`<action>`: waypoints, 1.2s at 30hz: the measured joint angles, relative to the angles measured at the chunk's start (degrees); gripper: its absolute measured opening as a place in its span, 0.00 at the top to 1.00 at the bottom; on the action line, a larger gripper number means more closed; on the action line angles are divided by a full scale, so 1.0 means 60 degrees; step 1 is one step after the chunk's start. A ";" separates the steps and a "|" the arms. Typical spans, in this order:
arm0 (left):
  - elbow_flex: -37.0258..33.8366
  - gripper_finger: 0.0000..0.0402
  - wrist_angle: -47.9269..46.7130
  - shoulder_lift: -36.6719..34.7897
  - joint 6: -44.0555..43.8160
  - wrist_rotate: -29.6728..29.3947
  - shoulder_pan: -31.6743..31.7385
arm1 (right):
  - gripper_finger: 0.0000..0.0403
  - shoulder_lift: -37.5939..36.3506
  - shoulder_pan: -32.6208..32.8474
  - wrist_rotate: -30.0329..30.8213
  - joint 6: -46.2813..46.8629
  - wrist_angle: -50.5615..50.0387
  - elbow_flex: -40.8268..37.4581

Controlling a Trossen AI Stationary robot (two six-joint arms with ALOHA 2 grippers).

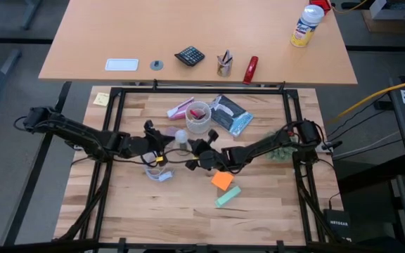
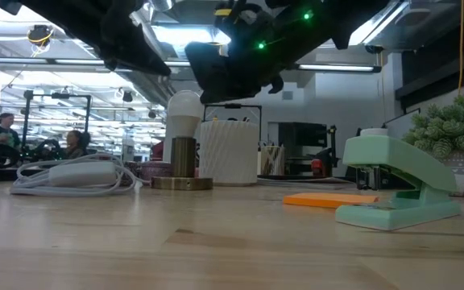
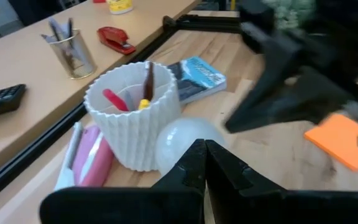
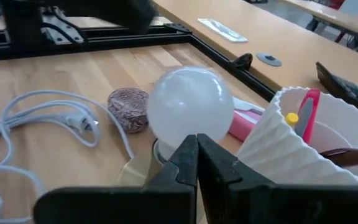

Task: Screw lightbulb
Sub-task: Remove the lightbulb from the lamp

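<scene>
Bulb (image 2: 185,105) stands upright in its brass socket (image 2: 183,163), directly ahead of both clenched, empty jaws; right gripper (image 4: 196,151) looks nearer than left gripper (image 3: 204,158).

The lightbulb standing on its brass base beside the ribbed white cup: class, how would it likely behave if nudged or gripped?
The lightbulb looks smooth and round, so closed fingers would probably slide off it. It stands tall on a narrow brass socket with a wider foot, so a high push might tip it. Its thin-looking globe seems fragile.
</scene>
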 joint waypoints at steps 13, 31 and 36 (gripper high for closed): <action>0.0000 1.00 -0.0005 0.0000 0.0234 -0.0304 0.0857 | 0.98 -0.0007 0.0487 -0.0173 -0.0089 0.0062 0.0000; 0.0000 1.00 -0.0002 0.1006 -0.0274 0.0766 0.1851 | 0.98 -0.0011 -0.0337 -0.1915 -0.0060 0.0051 0.0000; 0.0001 1.00 0.0009 0.1365 -0.0615 0.0713 0.1667 | 0.98 -0.0011 -0.0533 -0.1936 -0.0045 -0.0072 0.0000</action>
